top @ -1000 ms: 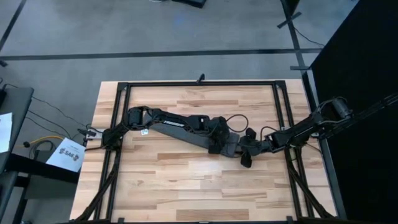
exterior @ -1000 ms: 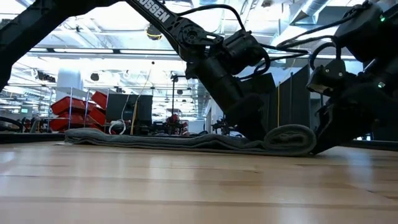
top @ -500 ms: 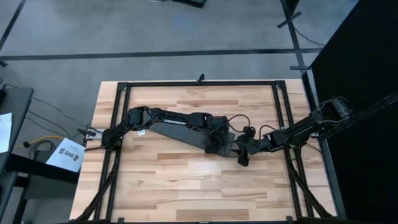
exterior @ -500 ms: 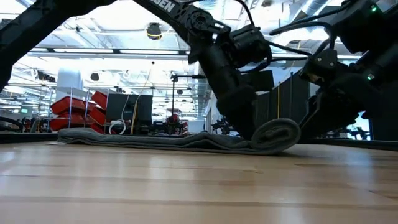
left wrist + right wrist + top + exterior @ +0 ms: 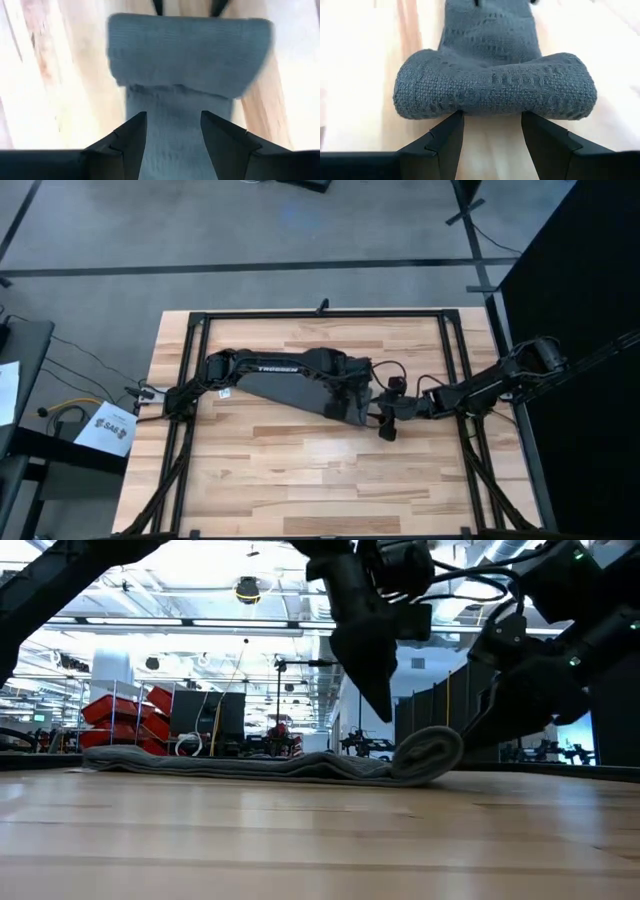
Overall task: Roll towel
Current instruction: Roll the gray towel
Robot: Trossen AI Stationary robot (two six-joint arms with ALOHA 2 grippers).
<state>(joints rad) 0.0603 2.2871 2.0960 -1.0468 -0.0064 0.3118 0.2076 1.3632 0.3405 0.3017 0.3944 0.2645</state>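
The dark grey towel [image 5: 290,390] lies as a long flat strip across the middle of the wooden table. Its right end is wound into a roll [image 5: 425,753], which also shows in the right wrist view [image 5: 495,87]. My left gripper [image 5: 172,132] hangs open above the flat strip just left of the roll [image 5: 190,50], its fingers [image 5: 378,700] clear of the cloth. My right gripper [image 5: 492,130] is open and low on the table, at the roll's right side [image 5: 385,423]. My right gripper meets the roll's outer side [image 5: 492,111] with the tips of its open fingers [image 5: 451,125], low down near the tabletop. It comes slanting down from the table's right, and the fingers point across the roll's length. The roll rests on the flat strip and the table.
Black frame rails [image 5: 190,430] run along the table's left, right and far edges. Bare wood [image 5: 300,480] lies on the near side of the towel. A small white tag [image 5: 222,391] shows at the strip's left end.
My right gripper has moved toward the table's left edge with the roll before it. The roll has travelled left along the strip, and the flat part has slid a little left. My left gripper has risen off the towel beside the roll and drawn back leftward.
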